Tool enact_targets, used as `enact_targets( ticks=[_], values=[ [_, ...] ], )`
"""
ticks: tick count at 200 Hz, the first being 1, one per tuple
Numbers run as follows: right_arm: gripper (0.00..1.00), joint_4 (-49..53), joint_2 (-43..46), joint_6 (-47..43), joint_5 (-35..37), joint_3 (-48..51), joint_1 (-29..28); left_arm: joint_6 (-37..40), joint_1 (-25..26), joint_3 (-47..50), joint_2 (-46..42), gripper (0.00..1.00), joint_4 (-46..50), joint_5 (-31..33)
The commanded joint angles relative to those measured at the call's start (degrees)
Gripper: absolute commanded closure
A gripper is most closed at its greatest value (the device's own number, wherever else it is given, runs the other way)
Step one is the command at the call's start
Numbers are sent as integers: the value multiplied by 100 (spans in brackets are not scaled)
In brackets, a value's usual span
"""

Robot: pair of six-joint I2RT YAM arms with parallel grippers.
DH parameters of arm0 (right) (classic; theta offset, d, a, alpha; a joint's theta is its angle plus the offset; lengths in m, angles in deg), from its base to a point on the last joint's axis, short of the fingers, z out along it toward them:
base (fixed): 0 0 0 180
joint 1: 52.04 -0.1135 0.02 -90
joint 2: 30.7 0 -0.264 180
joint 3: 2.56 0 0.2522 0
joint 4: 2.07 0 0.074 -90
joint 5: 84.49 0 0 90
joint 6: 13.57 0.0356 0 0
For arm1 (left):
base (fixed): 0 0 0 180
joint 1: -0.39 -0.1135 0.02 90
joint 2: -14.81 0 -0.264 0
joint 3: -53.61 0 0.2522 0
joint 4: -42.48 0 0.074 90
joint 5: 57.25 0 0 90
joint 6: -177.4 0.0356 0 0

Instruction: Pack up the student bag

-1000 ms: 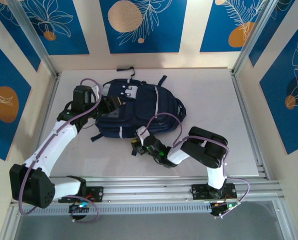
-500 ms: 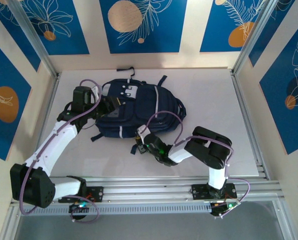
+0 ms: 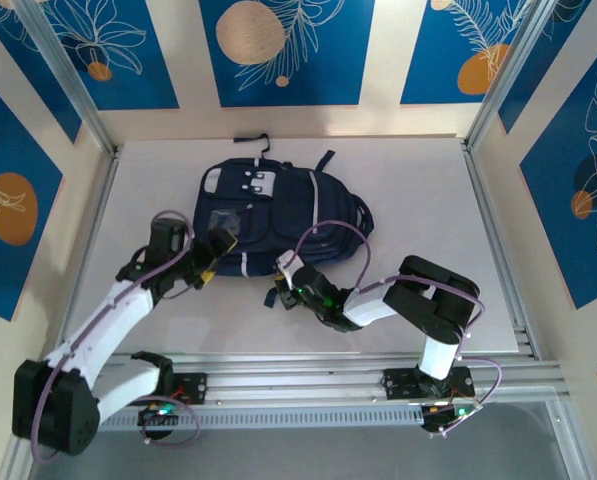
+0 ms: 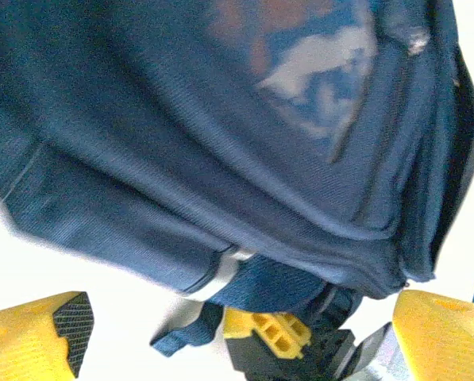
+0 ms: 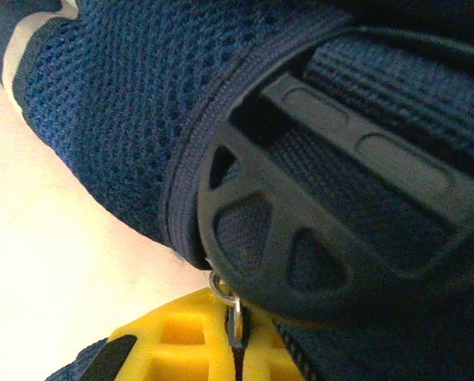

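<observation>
The right gripper (image 5: 235,346) is clamping shut on a small metal zipper pull (image 5: 232,305). Its yellow fingers (image 5: 177,333) are pressing together just under a dark plastic buckle (image 5: 316,230) and a blue mesh panel (image 5: 117,95). In the top view this gripper is sitting at the 6 o'clock edge of the student bag (image 3: 278,205).

The left gripper (image 3: 216,250) is hovering at the bag's 8 o'clock corner. Its jaws are standing wide apart and gripping nothing, with navy fabric sagging just beyond them.

The bag is lying flat on the table (image 3: 418,200), front pockets up. It is reaching from the table's centre toward 11 o'clock, with a carry loop (image 3: 251,140) trailing at its 12 o'clock end.

The bag is looking soft and limp, so it will probably fold and slide rather than hold its shape. Whether it is carrying any weight inside cannot be told. The pull is tiny and smooth, so a slip is likely, and tugging it will likely drag the whole bag. Pinching the fabric seam beside the zipper with the free gripper seems the best counter-hold. The carry loop or the straps seem better for lifting.
</observation>
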Motion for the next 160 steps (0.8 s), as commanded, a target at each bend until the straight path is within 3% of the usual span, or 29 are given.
enact_targets(
  ticks=[1, 42, 99, 111, 136, 160],
  values=[
    [100, -141, 220, -44, -114, -76, -51, -1182, 216, 391, -341, 3, -566, 635],
    [100, -257, 280, 263, -165, -12, -56, -1970, 629, 1075, -170, 14, -1647, 1225],
    [100, -294, 360, 507, -269, 66, -58, -2158, 860, 1313, 653, 30, -2683, 1612],
    [100, -236, 352, 473, -278, 50, -50, -2099, 860, 1288, 713, 39, -2777, 1776],
    [100, 79, 302, 311, -123, -3, -42, -1823, 861, 1119, 860, 71, -2792, 2113],
    [100, 271, 369, 242, -52, 62, 11, -1751, 831, 1037, 1035, 93, -2621, 2335]
  ],
)
